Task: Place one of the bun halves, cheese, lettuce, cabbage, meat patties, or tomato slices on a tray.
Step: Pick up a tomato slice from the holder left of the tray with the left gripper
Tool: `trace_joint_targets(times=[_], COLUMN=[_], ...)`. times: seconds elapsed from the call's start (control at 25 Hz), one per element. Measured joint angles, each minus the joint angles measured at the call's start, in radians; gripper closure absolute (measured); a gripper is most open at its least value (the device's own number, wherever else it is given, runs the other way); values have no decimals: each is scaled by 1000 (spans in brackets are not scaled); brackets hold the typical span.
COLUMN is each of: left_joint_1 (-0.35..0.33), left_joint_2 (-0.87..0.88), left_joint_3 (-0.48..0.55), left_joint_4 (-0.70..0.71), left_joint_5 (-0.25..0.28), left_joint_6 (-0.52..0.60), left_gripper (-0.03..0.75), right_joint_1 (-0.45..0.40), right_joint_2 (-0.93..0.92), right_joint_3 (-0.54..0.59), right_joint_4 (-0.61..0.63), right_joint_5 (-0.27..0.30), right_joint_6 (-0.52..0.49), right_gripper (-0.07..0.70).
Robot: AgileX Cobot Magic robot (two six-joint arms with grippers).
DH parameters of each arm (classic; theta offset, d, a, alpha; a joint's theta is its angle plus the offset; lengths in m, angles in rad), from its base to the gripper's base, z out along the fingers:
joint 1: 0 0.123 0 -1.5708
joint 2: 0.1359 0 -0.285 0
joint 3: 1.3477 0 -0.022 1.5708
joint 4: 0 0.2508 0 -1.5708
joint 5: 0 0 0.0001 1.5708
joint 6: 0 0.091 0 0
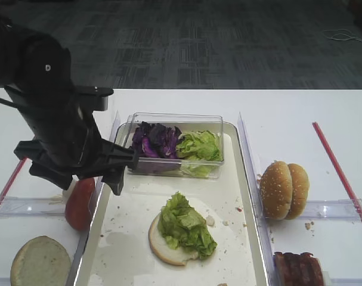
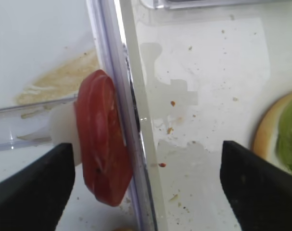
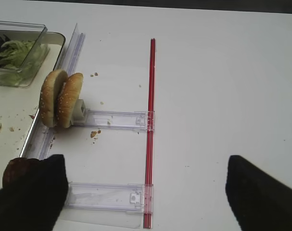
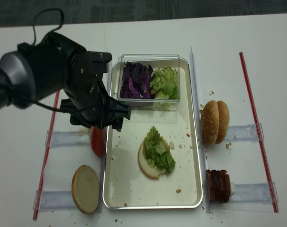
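1. Large rectangular off-white tray with silvery rim point(image 4: 190, 189): mid-tabletop, crumb-speckled.
2. My left gripper point(image 2: 146, 183): fingers spread wide, straddling the tray's left rim, holding nothing.
3. My right gripper point(image 3: 146, 192): fingers wide apart over the tabletop's right side, empty.
4. Small clear plastic box point(image 1: 213, 122): tray's far end, holding dark purple cabbage point(image 1: 157, 140) and light-green lettuce point(image 1: 200, 145).
5. Pale cut bun half point(image 1: 163, 244): tray's middle, topped with lettuce.
6. Glossy red tomato slices point(image 2: 101, 139): upright, touching the rim's outer left side.
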Motion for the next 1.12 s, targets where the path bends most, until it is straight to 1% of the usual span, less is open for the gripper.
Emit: trace_joint_targets(times=[0.32,0.76,1.12], left_joint_1=[0,0,0], left_joint_2=[37,37,76], left_joint_3=[0,0,-2], left_joint_4=[-5,-35,-50], left_joint_5=[-9,-14,-16], left_joint_6=[30,83,97], left_gripper=[116,116,116], right_joint_1=[0,0,0], right_joint_2=[0,0,0], right_joint_3=[0,0,0], right_joint_4=[0,0,0], right_joint_5=[0,0,0], right_joint_6=[0,0,0], right_gripper=[-58,-58,-58])
